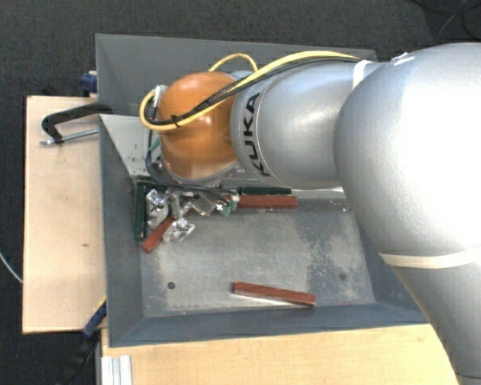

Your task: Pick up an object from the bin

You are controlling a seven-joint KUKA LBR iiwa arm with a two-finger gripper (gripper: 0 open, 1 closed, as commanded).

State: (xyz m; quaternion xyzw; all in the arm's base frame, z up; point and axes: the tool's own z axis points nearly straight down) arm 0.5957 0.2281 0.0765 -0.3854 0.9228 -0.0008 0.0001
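The gripper (176, 213) sits low at the bin's (321, 247) left, against a green strip (139, 212) and a short red piece (152, 240). I cannot tell whether it is open or closed. Nothing looks lifted yet, and a red stick (272, 293) lies apart near the bottom.

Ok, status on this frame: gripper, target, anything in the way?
Gripper low at left side of bin, over short red piece. Dark green bar close beside it. Red-brown stick apart near front wall.
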